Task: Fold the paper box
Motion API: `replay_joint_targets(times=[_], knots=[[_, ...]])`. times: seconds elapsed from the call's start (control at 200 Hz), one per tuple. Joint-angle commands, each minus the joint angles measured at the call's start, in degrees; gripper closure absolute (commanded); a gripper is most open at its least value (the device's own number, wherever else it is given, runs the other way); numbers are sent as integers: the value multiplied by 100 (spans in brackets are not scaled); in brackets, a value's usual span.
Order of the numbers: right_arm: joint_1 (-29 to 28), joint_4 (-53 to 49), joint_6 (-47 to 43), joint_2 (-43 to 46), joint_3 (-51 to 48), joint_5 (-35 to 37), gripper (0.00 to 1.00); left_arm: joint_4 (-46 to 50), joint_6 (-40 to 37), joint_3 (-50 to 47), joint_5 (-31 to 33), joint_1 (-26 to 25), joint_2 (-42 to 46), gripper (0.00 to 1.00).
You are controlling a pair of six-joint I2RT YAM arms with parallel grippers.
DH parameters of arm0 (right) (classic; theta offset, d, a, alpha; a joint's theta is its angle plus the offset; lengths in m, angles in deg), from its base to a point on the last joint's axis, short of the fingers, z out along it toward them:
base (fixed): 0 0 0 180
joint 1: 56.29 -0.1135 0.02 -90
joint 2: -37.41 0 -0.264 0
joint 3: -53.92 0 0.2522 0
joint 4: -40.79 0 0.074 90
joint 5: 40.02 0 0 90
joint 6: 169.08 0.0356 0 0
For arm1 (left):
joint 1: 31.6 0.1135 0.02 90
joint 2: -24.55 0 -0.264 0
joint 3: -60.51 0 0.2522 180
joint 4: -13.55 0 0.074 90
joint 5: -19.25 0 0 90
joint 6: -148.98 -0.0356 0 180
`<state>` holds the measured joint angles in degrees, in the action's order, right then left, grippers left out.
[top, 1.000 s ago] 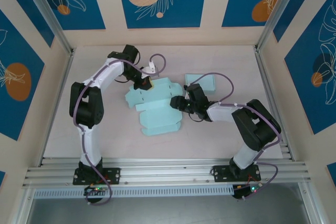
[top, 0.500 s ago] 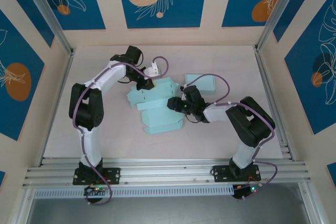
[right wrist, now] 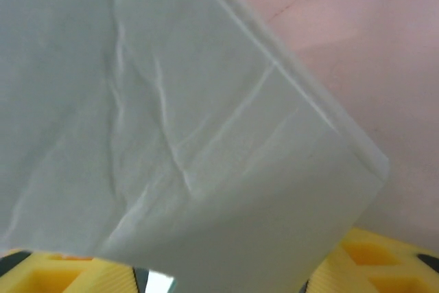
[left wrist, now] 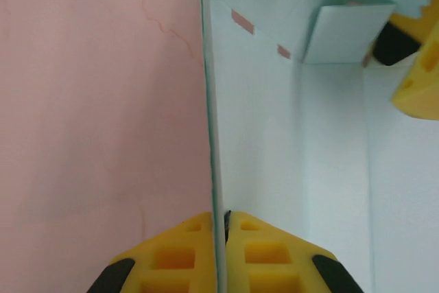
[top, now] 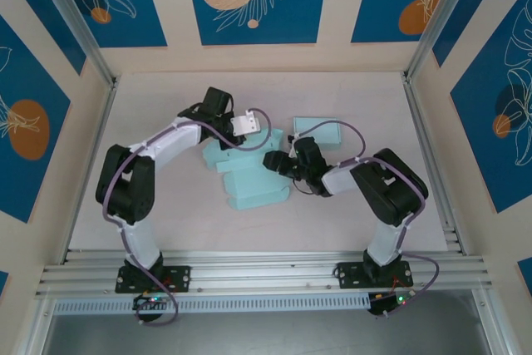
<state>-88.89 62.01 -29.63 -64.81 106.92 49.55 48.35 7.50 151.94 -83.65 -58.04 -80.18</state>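
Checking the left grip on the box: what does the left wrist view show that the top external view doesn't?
Left wrist: the left gripper shut on a thin upright panel of the paper box, seen edge-on. Top external: the whole layout, with the right gripper at the box's right side and a separate pale blue piece farther back. Both: the pale blue box lying on the table.

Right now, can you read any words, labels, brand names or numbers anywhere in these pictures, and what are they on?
None: there is no readable text anywhere.
The paper box is plain pale blue and unprinted.
The wall panels carry only drawn leaves and orange circles, no letters.
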Motion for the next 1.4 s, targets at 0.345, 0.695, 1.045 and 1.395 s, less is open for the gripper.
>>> replay_joint_targets(times=[0.345,0.695,1.045,1.395], knots=[[369,-1589,-238,2288,-573,337,33,-1675,-626,-1051,1230,-270,158,96],[1778,-2103,-559,2505,-239,-674,37,-2395,-871,-1476,1419,-315,302,96],[2077,-2783,-1546,281,2521,-2464,53,-2163,-924,-1151,1291,-310,8,89],[1817,-3624,-3141,5,2730,-1799,44,-1806,-1002,-775,1089,-220,-283,90]])
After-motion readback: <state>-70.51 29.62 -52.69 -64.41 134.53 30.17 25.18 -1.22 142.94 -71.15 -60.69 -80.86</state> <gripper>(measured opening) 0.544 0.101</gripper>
